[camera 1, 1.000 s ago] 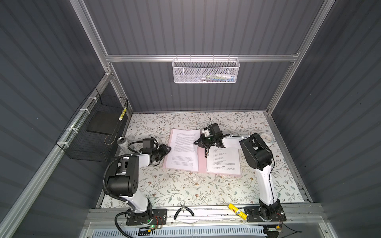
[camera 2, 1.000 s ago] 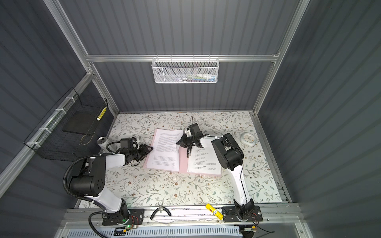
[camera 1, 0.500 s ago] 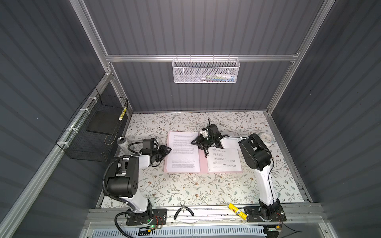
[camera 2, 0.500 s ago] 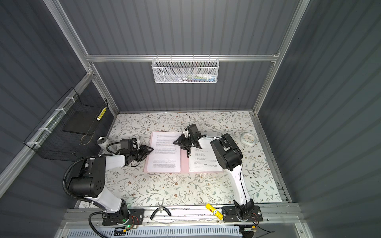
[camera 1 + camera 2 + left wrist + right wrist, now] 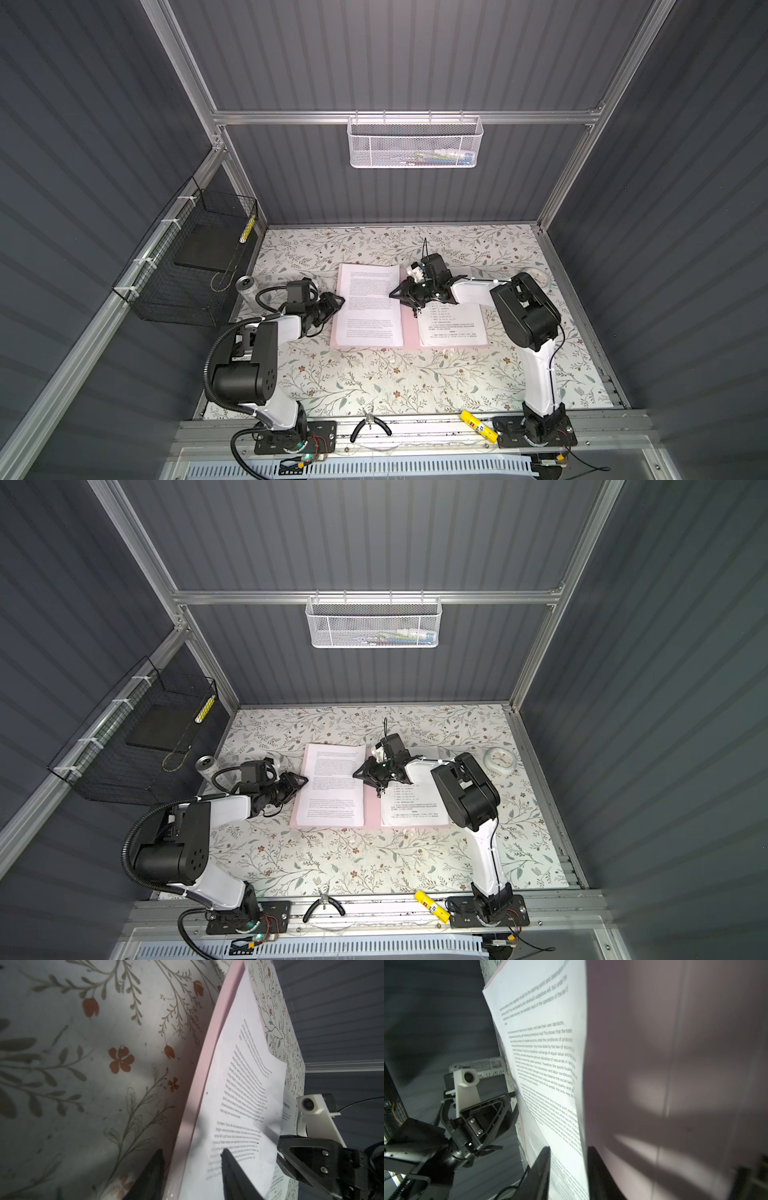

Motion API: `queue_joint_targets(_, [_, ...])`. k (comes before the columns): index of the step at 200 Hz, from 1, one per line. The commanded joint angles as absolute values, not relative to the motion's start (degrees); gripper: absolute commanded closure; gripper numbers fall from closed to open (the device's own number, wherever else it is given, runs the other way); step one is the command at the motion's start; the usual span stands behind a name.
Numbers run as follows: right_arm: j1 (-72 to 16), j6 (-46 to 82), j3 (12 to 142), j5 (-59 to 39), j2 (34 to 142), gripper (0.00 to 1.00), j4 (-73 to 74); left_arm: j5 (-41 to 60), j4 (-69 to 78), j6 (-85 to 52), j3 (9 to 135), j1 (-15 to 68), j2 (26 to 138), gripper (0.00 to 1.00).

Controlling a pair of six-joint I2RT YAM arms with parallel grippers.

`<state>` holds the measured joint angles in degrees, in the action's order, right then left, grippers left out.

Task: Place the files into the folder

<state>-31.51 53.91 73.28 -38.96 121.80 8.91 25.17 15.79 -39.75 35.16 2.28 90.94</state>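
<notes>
The folder [image 5: 409,332] lies open and flat at the middle of the table [image 5: 374,374]. Its spine runs near to far, so the opened cover has its long axis left to right. The files [image 5: 332,808] show as two pages in both top views: one left sheet [image 5: 368,316] on the left half and one right sheet [image 5: 453,328] on the right half. Each sheet has its long axis near to far, with text lines running left to right and the page top at the far end. In the right wrist view a further page edge shows under the left sheet. The left gripper [image 5: 337,303] is at the folder's left edge. Its fingers [image 5: 232,1167] stand apart, one on each side of that edge, and are not clamped. The right gripper [image 5: 395,296] reaches across the spine to the left sheet's right edge. Its fingers [image 5: 539,1167] are slightly apart with that edge between them, closing. Around the table there is one white mesh basket [image 5: 415,143] on the far wall and one black wire basket [image 5: 195,266] on the left wall. There is also one can [image 5: 245,286] at the left, one round clock [image 5: 501,760] at the right, and one pair of pliers [image 5: 371,426] and one yellow tube [image 5: 478,424] on the near rail.
</notes>
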Motion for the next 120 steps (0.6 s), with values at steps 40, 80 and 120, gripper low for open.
queue_joint_targets(40, [-31.8,52.5,71.6,-38.0,119.7,1.0,8.7,25.9,17.1,-40.6,34.0,2.5,89.4,0.54])
queue_joint_targets(80, [-31.2,51.2,70.8,-38.4,118.4,1.0,9.8,25.8,16.7,-40.3,34.0,2.5,89.6,0.54])
queue_joint_targets(120, [-31.0,49.6,70.8,-38.2,117.4,1.0,9.0,25.7,16.3,-40.0,34.1,2.5,89.5,0.53])
